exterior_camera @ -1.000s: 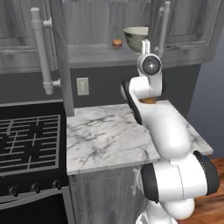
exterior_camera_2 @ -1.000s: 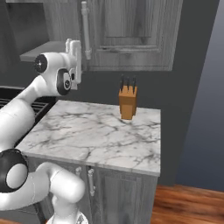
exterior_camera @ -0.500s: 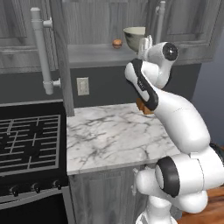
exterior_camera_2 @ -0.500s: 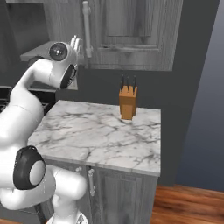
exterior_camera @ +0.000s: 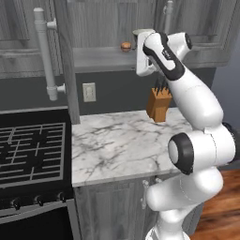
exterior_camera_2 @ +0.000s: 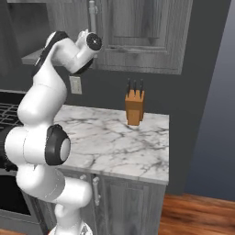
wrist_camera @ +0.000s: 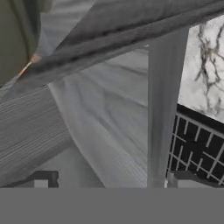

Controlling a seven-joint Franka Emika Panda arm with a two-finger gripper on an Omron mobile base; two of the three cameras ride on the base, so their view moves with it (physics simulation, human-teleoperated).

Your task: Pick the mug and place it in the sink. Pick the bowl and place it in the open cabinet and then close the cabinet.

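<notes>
- We see the tool (wrist_camera: 105, 183) raised at the open cabinet (exterior_camera: 93, 56), its two tips spread wide with nothing between them.
- The bowl (wrist_camera: 17, 39) sits on the cabinet shelf just beside the tool; we cannot tell what, if anything, is in it.
- A small orange-brown item (exterior_camera: 125, 46) lies on the same shelf, near the tool.
- Below the tool, the knife block (exterior_camera_2: 134, 106) stands on the marble bench (exterior_camera_2: 114, 142), dark handles sticking out of its top.
</notes>
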